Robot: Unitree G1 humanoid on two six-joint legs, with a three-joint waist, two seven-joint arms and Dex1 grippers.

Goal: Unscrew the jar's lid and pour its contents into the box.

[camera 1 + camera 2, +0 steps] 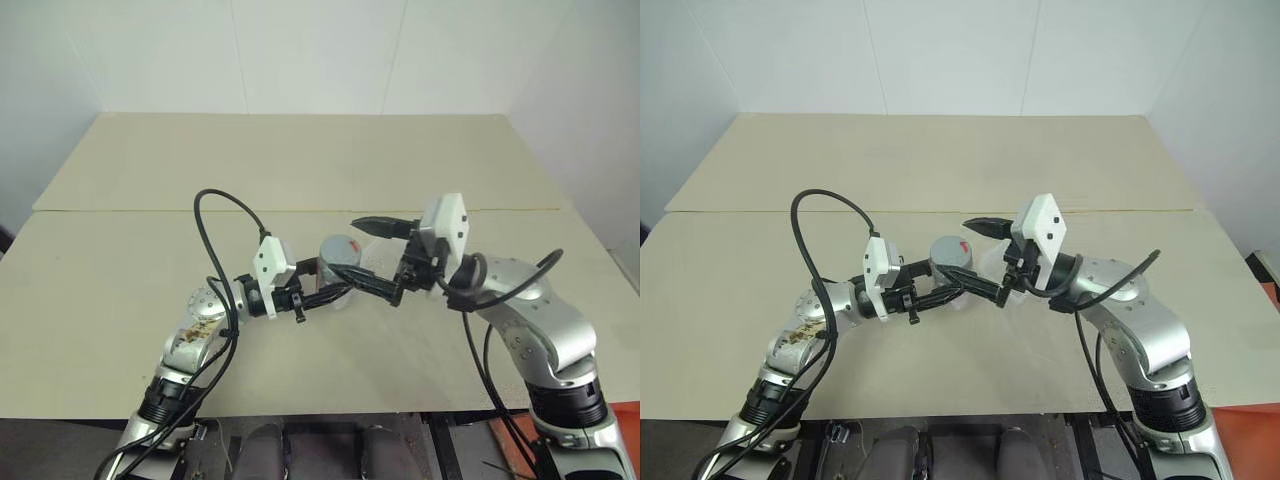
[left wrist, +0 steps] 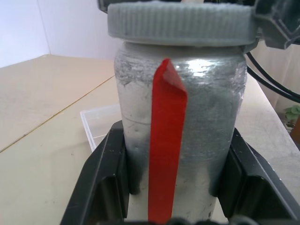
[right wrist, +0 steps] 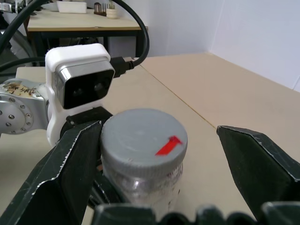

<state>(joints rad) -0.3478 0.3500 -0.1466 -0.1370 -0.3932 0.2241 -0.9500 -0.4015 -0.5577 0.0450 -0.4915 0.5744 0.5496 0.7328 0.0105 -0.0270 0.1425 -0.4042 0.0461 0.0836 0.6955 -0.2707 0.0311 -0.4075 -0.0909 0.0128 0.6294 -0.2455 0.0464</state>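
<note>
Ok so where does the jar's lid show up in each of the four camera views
Left eye view: the lid sits at picture centre, between the two arms.
Right eye view: left of centre, again between the arms.
Left wrist view: along the top edge, capping the jar.
Right wrist view: lower centre, between the right gripper's open fingers.
Shared landmark: the red mark on the lid's top, seen in both eye views and the right wrist view.
</note>
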